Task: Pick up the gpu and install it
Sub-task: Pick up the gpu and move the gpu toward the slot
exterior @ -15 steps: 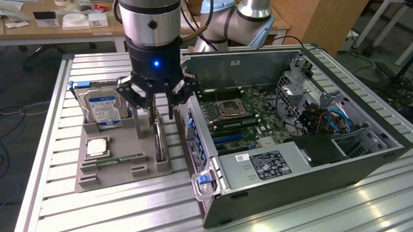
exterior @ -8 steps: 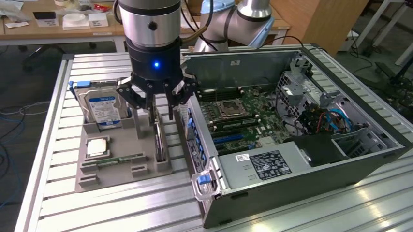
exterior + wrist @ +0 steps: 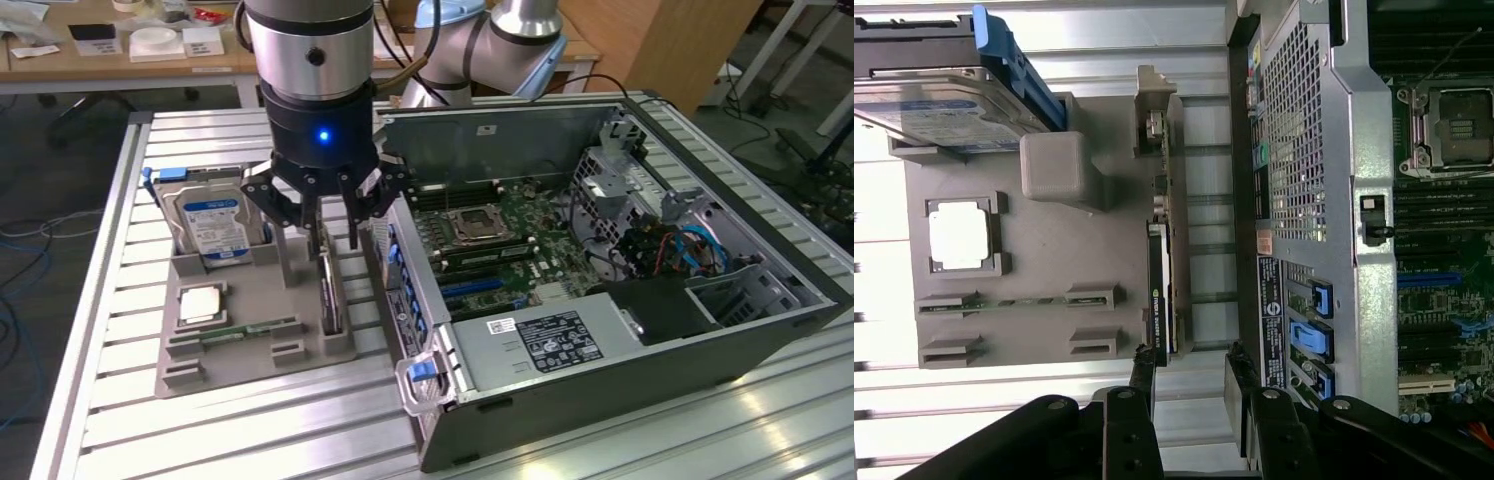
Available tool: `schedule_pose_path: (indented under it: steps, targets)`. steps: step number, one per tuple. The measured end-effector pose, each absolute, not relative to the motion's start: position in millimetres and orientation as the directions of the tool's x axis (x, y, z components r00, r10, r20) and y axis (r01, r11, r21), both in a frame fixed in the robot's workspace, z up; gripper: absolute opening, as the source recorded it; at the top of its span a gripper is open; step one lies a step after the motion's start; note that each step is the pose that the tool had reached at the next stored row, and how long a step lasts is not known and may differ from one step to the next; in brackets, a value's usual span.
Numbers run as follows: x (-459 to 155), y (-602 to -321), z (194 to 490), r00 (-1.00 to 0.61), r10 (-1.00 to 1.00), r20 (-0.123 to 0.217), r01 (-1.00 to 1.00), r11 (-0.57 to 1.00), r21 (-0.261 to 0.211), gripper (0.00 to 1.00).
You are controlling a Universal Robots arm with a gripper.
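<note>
**Item 1.** We are logging a hard drive (image 3: pixel 211 222) with a blue-white label. It is standing upright at the far corner of the grey parts tray (image 3: pixel 254 350), on the exterior view's left.

**Item 2.** We are logging a CPU (image 3: pixel 200 302) lying flat in its recess by the same side edge. A memory stick (image 3: pixel 248 329) is lying just nearer than it.

**Item 3.** We are finding the gpu (image 3: pixel 330 292) standing on edge in a slot along the tray's edge beside the computer case (image 3: pixel 601 385), not yet lifted.

**Item 4.** We are recording the gripper (image 3: pixel 327 240) hanging directly over the gpu, with its fingers (image 3: pixel 1143 375) partly open and holding nothing.

**Risk.** In the wrist view we are judging the card to be sitting closer to one finger than the other. An off-centre descent could land a fingertip on the card's top edge. It could also push the card against the case wall, which is standing just beside the slot.

**Unclear.** We are seeing the gpu edge-on, so its cooler and bracket are hard to make out. The gripper body is covering the tray's far edge. We cannot tell whether the fingertips are touching the card.
</note>
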State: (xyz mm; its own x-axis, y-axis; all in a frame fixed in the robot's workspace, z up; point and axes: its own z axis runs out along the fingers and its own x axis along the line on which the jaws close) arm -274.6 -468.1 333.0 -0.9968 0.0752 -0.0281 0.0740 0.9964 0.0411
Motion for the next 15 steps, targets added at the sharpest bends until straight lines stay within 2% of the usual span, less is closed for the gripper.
schedule_pose_path:
  steps: [15]
  targets:
    - [-274.6,-468.1,327.5,-0.997,0.075,-0.028,0.074,0.996,0.041,0.42]
